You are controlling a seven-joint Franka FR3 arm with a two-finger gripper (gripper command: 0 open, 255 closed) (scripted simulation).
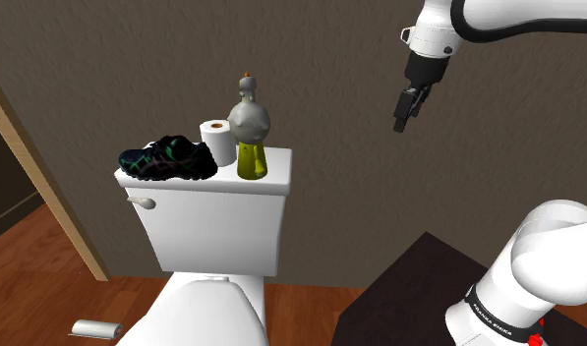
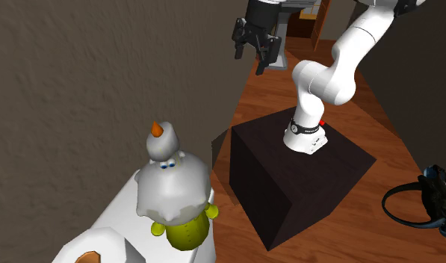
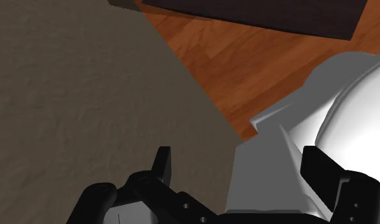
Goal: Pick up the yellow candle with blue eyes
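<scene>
We find the candle [image 1: 250, 136] upright at the tank lid's [image 1: 277, 181] end nearer the stand [image 2: 288, 187]; gripper [image 1: 401, 123] high and clear, fingers [image 3: 161, 162] apart.

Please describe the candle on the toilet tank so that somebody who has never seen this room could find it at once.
Three things stand on the lid of the white toilet tank. The candle is at the shoulder view's right end, beside the paper roll, with the dark shoe beyond. It alone is tall, yellow below, grey-white above, with blue eyes and an orange tip.
</scene>
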